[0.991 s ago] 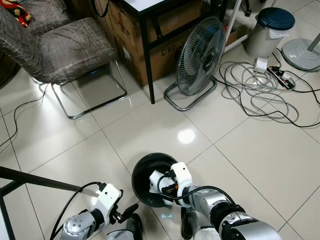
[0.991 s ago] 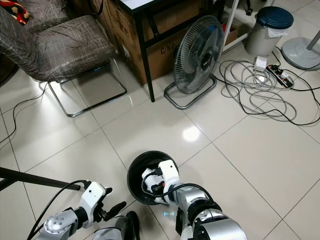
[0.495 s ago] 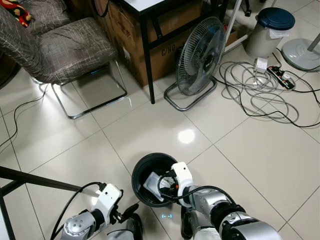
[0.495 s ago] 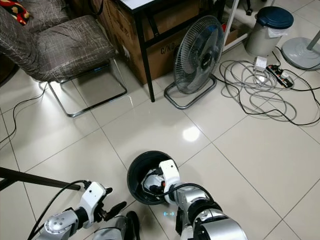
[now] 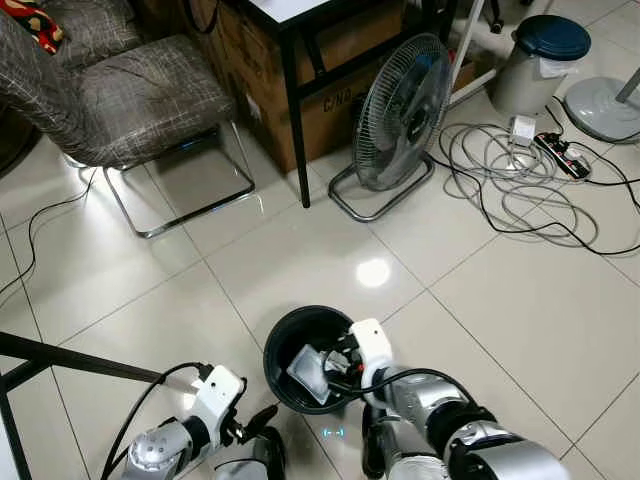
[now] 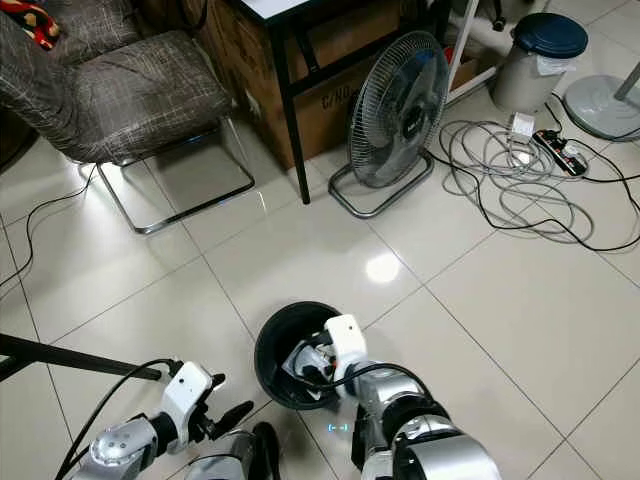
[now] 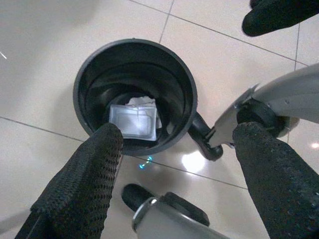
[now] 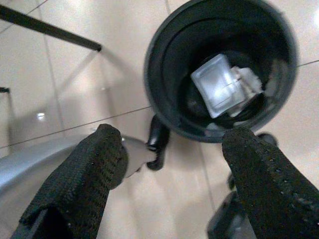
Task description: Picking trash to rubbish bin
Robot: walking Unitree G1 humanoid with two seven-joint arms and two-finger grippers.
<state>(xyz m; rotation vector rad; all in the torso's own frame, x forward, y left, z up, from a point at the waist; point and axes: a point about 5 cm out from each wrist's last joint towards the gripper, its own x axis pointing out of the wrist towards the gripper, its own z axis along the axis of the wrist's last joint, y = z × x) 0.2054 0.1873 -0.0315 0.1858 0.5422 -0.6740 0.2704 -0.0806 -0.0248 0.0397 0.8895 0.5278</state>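
The right gripper [image 8: 169, 164] is hanging directly above the black rubbish bin [image 5: 285, 335], its two black fingers [image 8: 87, 179] spread wide apart and gripping nothing. Below it and between those fingers, a clear square plastic tray [image 8: 215, 84] is lying tilted on the bin's bottom, with a scrap of white crumpled trash [image 8: 248, 79] just beside it, touching its edge. The bin is standing upright on the pale tiled floor [image 5: 500, 300].

The left gripper [image 7: 174, 164] is hovering higher and to the robot's left of the bin, also released, fingers [image 7: 84, 179] well apart and holding nothing; the bin's open mouth is lying ahead of it, the tray visible inside.

Well beyond both grippers, a floor fan [image 5: 400, 115], a fabric chair [image 5: 130, 95], a dark-framed table [image 5: 310, 40], tangled cables [image 5: 510, 180] and a second lidded bin [image 5: 540, 60] are standing
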